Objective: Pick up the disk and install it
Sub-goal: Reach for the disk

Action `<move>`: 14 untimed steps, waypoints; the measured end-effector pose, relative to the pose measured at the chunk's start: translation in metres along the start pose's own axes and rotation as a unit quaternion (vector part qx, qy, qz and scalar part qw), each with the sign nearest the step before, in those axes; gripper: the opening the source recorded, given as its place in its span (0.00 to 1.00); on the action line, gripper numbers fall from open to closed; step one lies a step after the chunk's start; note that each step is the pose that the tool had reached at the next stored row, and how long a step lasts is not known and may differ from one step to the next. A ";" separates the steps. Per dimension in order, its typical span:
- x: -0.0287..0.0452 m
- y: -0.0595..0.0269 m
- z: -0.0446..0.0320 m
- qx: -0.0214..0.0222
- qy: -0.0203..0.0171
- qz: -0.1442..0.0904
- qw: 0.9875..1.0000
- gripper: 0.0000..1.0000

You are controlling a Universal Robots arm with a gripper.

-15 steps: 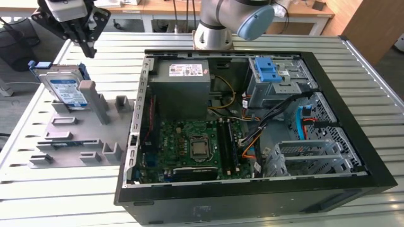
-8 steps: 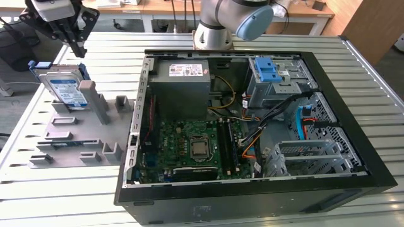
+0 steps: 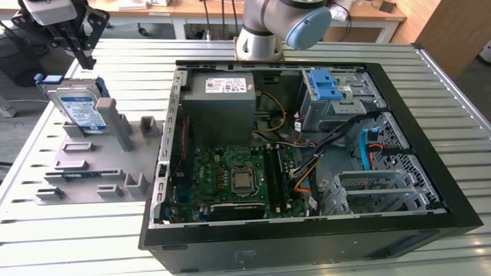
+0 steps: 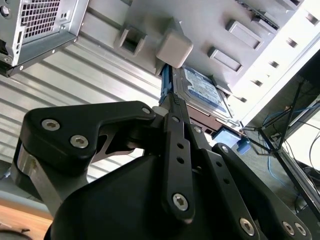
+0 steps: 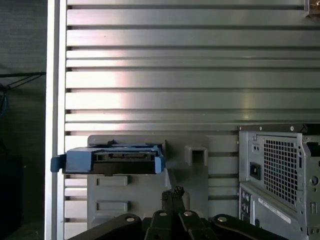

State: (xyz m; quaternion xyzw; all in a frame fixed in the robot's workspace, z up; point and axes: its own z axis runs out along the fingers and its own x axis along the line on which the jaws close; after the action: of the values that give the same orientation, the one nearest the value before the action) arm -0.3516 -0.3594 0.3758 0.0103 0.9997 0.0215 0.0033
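Disk (image 3: 82, 110) stands in grey rack (image 3: 86, 160); white-blue lbl.

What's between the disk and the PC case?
Exterior view: grey plastic fixture posts stand between the silver blue-railed disk and open black computer case.

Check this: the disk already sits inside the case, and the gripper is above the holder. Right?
No. The disk is not inside the case; it stands in the holder beside it, as the exterior view shows. The gripper is indeed above the holder.
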 end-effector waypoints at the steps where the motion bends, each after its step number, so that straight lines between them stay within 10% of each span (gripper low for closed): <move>1: 0.0000 0.0000 0.0000 0.000 0.000 0.000 1.000 0.11; 14: 0.0153 0.0014 0.0001 0.000 0.000 0.000 1.000 0.11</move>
State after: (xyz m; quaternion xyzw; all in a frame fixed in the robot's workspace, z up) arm -0.3669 -0.3577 0.3756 0.0104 0.9997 0.0215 0.0033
